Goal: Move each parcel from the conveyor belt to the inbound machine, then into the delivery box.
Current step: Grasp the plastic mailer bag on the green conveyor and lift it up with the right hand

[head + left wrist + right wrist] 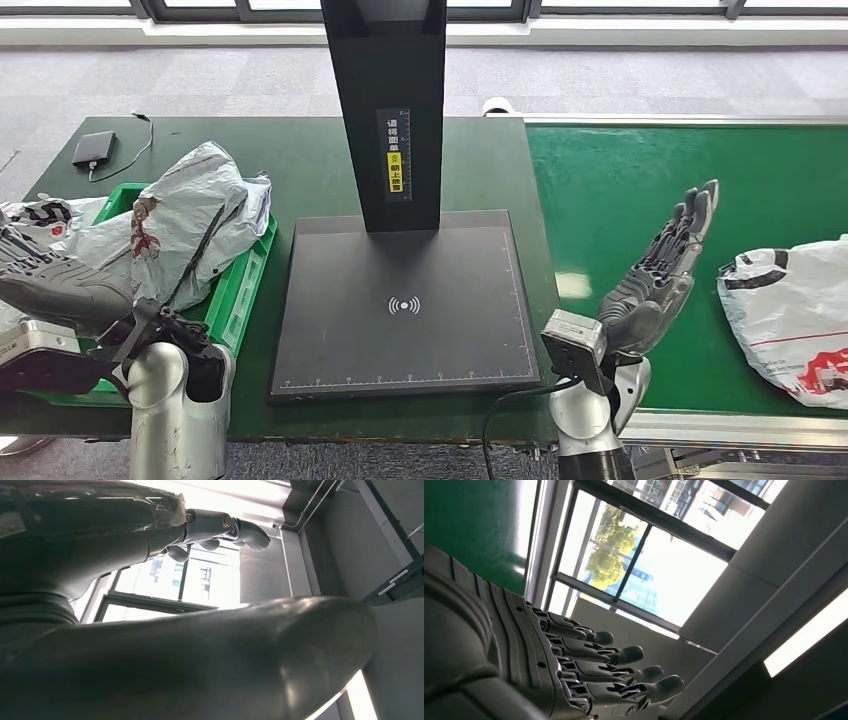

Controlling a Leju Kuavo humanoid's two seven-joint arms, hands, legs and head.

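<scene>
Your next parcel (795,318), a white plastic mailer bag with black and red print, lies on the green conveyor belt (640,180) at the right edge of the head view, partly cut off by the frame. Your right hand (665,270) is raised over the belt just beside it, apart from the bag, with the fingers (624,672) stretched out straight and close together, holding nothing. The right wrist view shows those fingers against windows and ceiling, with some of the green belt at the upper left.

To the left of the belt you see the inbound machine (405,300): a flat black scan plate with a wireless symbol and a black upright column (390,100) bearing a yellow label. Nothing rests on the plate.

Further left, the green delivery box (245,280) already holds crumpled white-grey parcel bags (190,225), which heap above its rim. Your left hand (50,285) hovers at the near side of that box; its fingers are open.

At the far left corner of the dark green worktop (300,160) lies a small black device (94,148) with a cable.
</scene>
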